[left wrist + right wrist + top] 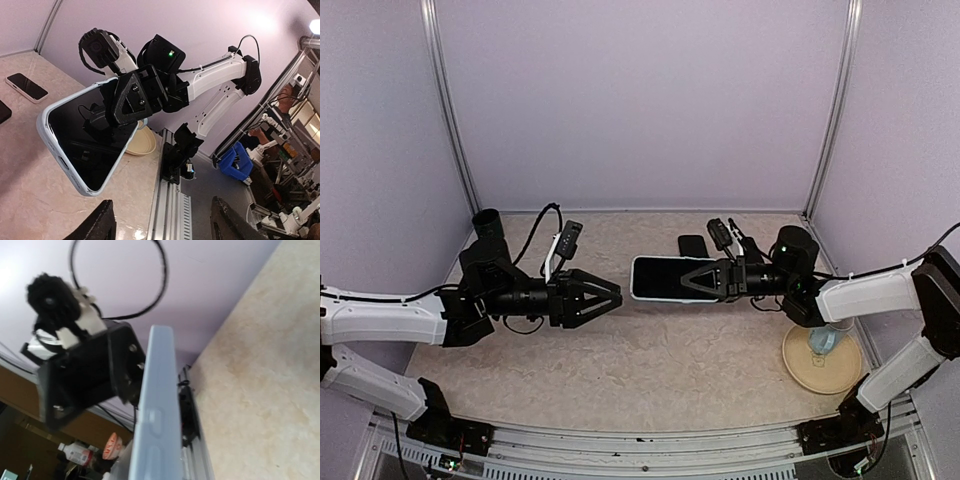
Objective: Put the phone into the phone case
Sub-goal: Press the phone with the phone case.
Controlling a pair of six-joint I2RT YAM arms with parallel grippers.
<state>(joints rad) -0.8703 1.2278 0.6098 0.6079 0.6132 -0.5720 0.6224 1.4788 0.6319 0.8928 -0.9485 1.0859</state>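
Object: phone (658, 278), screen dark and glossy, appeared seated in the pale blue phone case (48, 131). The case rim showed around every screen edge in view. The far end lay under the right tool, so full seating there could not be checked.

Location: the pair was held in the air above the surface (650, 370), long axis roughly level, between the two arms.

Handling, as judged:
- Phone: rigid slab, moderate weight, with slick, breakable glass.
- Case: looked soft and rubbery, likely to flex at the corners and give better friction than the screen.
- Best hold: across the short width on the case's side walls, near one end, clear of the side buttons moulded into the edge seen in the right wrist view.
- Pressing on the glass centre seemed risky.

Right tool (692, 280): closed across the right end of the cased phone, fingers clamped face to back. The arm reached in from the right with its forearm roughly level.

Left tool (607, 297): jaws spread wide, holding nothing, just beside the free left end of the phone and not touching it. The arm was raised and stretched toward centre, wrist pointing at the phone.

A second handset (26, 86) lay flat on the surface, well apart.
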